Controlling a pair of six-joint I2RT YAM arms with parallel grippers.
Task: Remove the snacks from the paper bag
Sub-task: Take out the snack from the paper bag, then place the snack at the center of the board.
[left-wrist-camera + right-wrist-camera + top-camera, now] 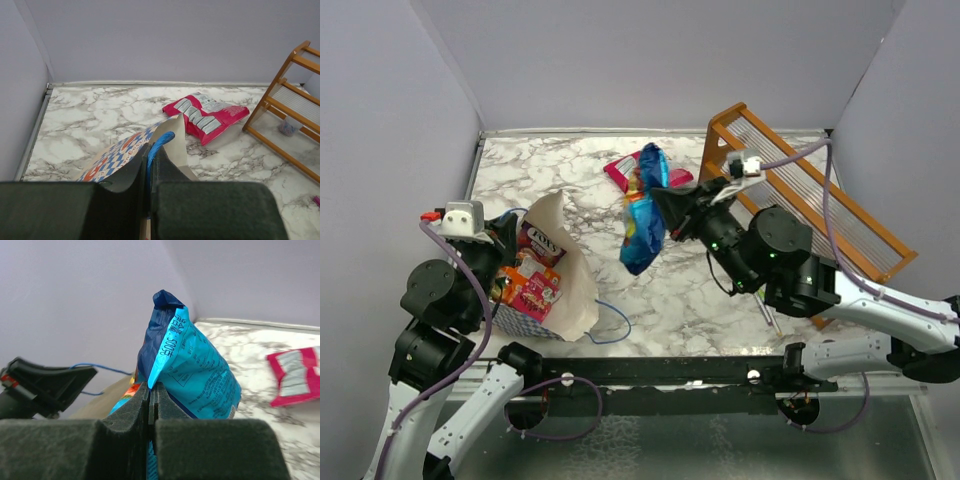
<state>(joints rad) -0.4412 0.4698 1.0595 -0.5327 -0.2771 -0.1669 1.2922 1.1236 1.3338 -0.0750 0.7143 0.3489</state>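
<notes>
Left gripper (pixel 149 155) and right gripper (pixel 151 390) both pinched closed, right arm extended.

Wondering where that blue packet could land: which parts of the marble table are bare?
Bare marble table far left, between the wall and the pink-and-white glossy packet, and front centre, between the blue-and-white checkered paper bag and the right arm. Crowded on the right: the orange slatted wooden rack.

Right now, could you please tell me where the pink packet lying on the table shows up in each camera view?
Top view: the pink packet lies far centre, partly behind the hanging blue packet.
Left wrist: the packet lies right of centre.
Right wrist: the packet sits at the right edge.
Shared landmark: the marble table beneath it.
</notes>
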